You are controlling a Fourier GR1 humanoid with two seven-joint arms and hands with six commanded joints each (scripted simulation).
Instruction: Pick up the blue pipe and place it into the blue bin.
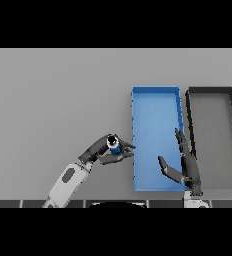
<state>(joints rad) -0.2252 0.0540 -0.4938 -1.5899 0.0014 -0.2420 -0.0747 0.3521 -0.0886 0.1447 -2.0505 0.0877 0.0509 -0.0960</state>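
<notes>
The blue pipe (114, 145) is a short cylinder with a dark open end, held just left of the blue bin's left wall. My left hand (103, 151) is shut on it, fingers above and thumb below. The blue bin (155, 95) is a long shallow tray running away from me, right of centre. My right hand (187, 167) hovers open over the bin's near right corner, fingers straight and pointing away, thumb out to the left.
A dark grey bin (211, 91) of the same shape lies right beside the blue bin, on its right. The grey table (53, 100) stretches left and behind.
</notes>
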